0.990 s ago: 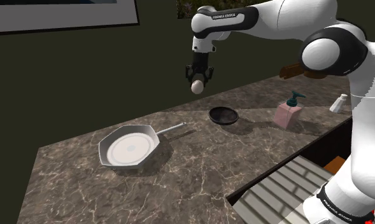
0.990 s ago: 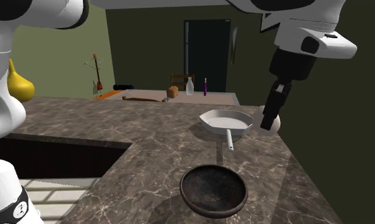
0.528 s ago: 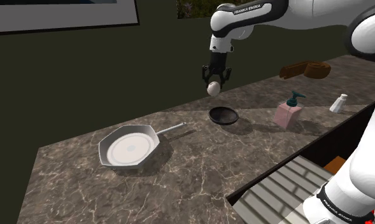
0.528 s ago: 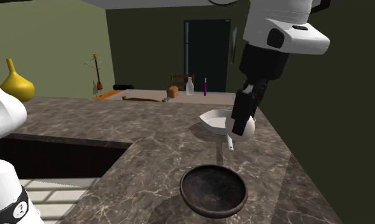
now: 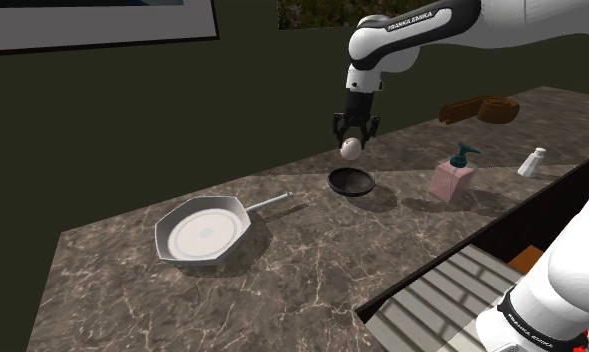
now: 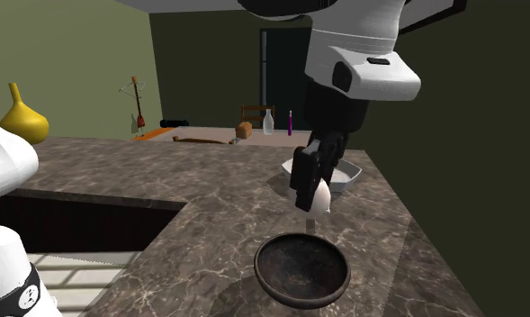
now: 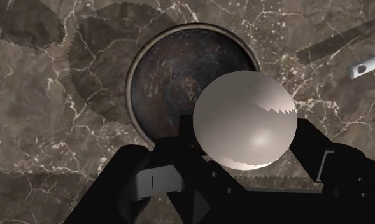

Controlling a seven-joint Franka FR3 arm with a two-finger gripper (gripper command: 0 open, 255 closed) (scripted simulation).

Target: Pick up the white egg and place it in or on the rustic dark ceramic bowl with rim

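Now the jaws clasp the egg (image 7: 245, 119) between them, holding it in the air almost straight above the dark bowl (image 7: 160, 83), which sits below on the bench (image 7: 39, 127), so the coming move looks plainly downward.

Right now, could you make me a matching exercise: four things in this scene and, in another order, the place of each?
1 egg
2 dark bowl
3 white pan
4 pink soap dispenser

A at the shoulder view's left of the bowl
B clasped in the gripper, off the counter
C on the counter, under the egg
D at the shoulder view's right of the bowl

Pairs: 1-B, 2-C, 3-A, 4-D
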